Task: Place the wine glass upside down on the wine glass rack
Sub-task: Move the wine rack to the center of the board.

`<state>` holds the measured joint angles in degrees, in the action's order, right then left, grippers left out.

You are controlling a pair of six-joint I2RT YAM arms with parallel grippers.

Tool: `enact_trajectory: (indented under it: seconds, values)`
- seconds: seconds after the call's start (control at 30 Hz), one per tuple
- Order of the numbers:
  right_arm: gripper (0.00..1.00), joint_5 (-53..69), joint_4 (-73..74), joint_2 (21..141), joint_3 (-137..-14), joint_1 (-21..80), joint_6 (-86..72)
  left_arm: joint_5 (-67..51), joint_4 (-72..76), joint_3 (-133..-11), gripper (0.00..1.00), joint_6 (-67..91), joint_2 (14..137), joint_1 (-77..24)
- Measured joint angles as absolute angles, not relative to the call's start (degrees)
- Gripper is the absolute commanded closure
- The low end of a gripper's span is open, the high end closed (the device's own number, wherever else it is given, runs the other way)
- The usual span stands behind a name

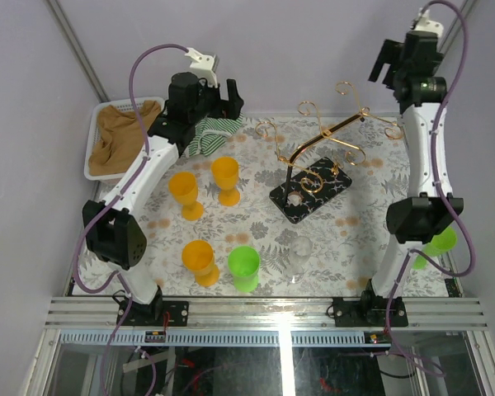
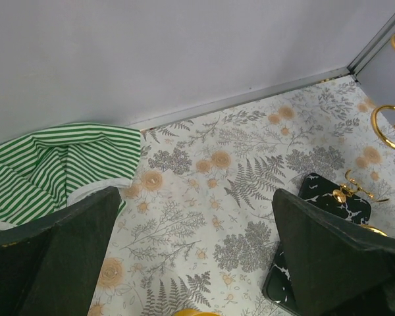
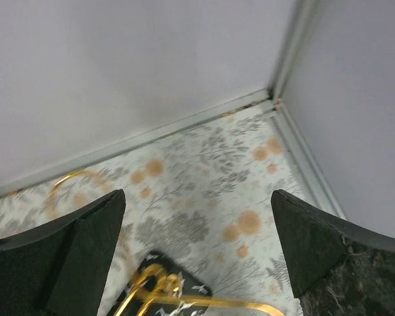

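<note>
The clear wine glass stands on the floral tablecloth near the front edge, right of a green cup, and no gripper touches it. The wine glass rack, gold wire on a black base, stands mid-table with its curled hooks reaching toward the back. My left gripper hangs open at the back left over a striped cloth; its wrist view shows empty fingers and the rack's base to the right. Raised at the back right, my right gripper is open and empty above the rack's gold wire.
A white basket holding a brown cloth sits at the back left, beside a green-striped cloth. Three orange goblets and a green cup stand left of centre. Another green cup is behind the right arm.
</note>
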<state>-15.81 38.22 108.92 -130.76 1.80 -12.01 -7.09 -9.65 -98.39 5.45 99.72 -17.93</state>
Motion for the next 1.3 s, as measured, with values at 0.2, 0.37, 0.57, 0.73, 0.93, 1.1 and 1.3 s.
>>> enact_trajectory:
  seconds: [0.2,0.37,0.57,0.73,0.93,1.1,1.3]
  values:
    - [0.01,-12.75,40.73,113.45,-132.92,-9.02,-13.06,-7.31,-9.45,-95.98,0.00,5.43,98.87,-17.56]
    - [0.01,-11.40,43.42,113.43,-127.52,-12.67,-14.74,-7.38,-9.45,-95.31,0.00,5.45,98.63,-17.30]
    - [0.01,-8.29,47.64,113.43,-120.38,-12.82,-16.10,-7.68,-9.41,-95.31,0.00,5.45,98.63,-17.23]
    - [0.01,-3.46,46.65,113.40,-114.74,-14.76,-18.74,-7.97,-9.28,-95.31,0.00,5.48,98.63,-17.23]
    - [0.01,-0.60,44.12,112.18,-110.76,-17.69,-21.06,-8.60,-9.04,-95.31,0.00,5.50,98.63,-17.19]
    - [0.01,-0.27,45.10,113.43,-109.08,-17.87,-21.02,-8.62,-8.99,-95.22,0.00,5.50,98.63,-17.19]
    - [0.01,0.49,45.82,114.10,-110.61,-17.76,-21.04,-8.62,-8.97,-95.13,0.00,5.50,98.63,-17.19]
